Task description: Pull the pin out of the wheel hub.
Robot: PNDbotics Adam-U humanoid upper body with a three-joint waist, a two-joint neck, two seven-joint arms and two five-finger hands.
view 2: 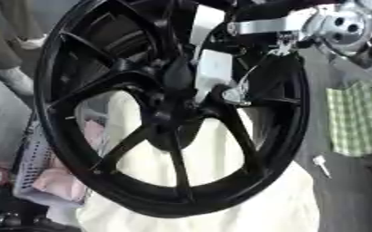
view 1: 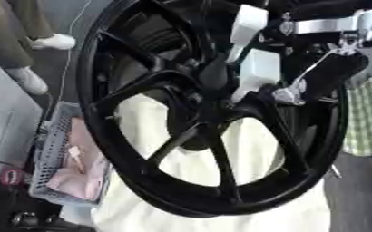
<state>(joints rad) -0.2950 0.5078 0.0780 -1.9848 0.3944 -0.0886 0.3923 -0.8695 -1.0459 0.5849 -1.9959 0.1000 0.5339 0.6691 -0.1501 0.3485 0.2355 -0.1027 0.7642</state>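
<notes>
A big black spoked wheel stands tilted and fills most of both views. Its hub sits where the spokes meet. My right hand, black with white and silver parts, comes in from the upper right and lies against the hub's upper right side. The hand and the dark hub hide the pin, so I cannot make it out. My left hand shows in neither view.
A cream cloth lies under the wheel. A grey mesh basket with pink things stands at the lower left. A green checked cloth lies at the right. A person's shoes show at the upper left.
</notes>
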